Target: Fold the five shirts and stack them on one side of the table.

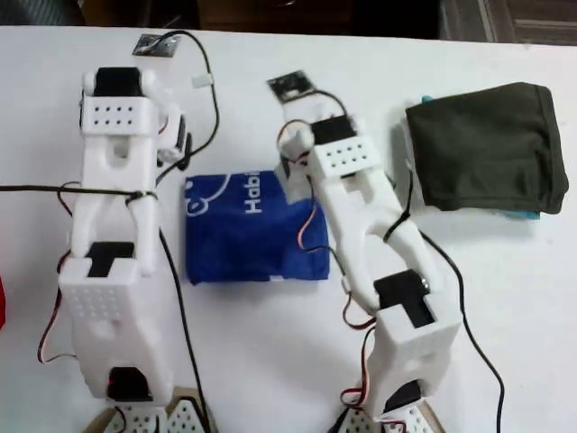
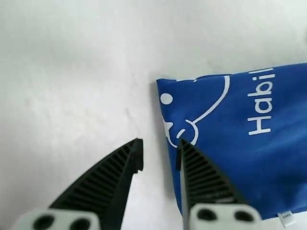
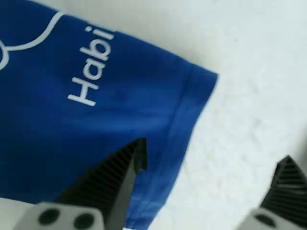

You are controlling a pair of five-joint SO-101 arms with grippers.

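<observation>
Bearing white lettering (image 1: 253, 193), the folded blue shirt (image 1: 236, 245) lies on the table (image 1: 270, 361).

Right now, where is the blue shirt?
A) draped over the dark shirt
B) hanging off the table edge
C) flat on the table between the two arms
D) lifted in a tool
C: the blue shirt lies flat on the table with the left arm on one side and the right arm on the other, apart from the dark shirt.
</observation>
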